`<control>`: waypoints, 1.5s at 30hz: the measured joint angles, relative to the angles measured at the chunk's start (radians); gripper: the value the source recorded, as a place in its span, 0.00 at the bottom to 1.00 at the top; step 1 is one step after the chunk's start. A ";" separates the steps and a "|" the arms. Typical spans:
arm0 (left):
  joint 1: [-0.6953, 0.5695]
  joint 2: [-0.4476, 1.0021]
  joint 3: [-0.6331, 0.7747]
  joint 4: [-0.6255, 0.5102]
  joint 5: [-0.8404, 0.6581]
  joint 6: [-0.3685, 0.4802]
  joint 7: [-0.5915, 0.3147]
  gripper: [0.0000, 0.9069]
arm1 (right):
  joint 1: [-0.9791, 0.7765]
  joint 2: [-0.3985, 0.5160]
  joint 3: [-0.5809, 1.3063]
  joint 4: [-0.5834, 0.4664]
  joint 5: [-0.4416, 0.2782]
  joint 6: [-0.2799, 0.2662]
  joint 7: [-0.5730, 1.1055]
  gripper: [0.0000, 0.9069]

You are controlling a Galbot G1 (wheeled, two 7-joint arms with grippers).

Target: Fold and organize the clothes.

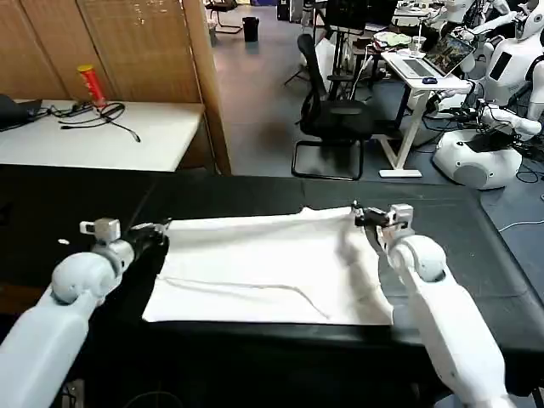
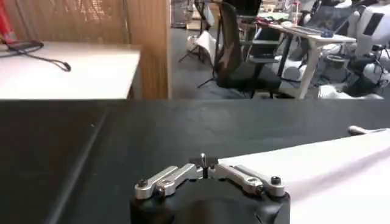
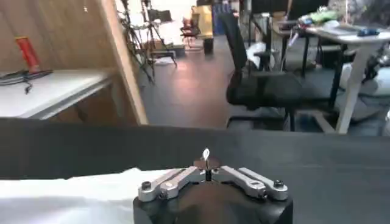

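White T-shirt (image 1: 263, 268) has its far edge held up off the black tablecloth (image 1: 476, 246), stretched between the two grippers. The left gripper (image 1: 155, 234) sits at its far left corner, the right gripper (image 1: 361, 217) at its far right corner; each has its fingers pinched together on the cloth's edge. A fold line runs across the fabric nearer the robot. Thin cotton like this looks light and limp, likely to sag and crease, so corners and hems seem the surest holds.
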 joint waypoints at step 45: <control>0.361 -0.052 -0.160 -0.272 0.104 -0.048 -0.037 0.97 | -0.251 -0.033 0.135 0.250 0.134 -0.104 0.166 0.97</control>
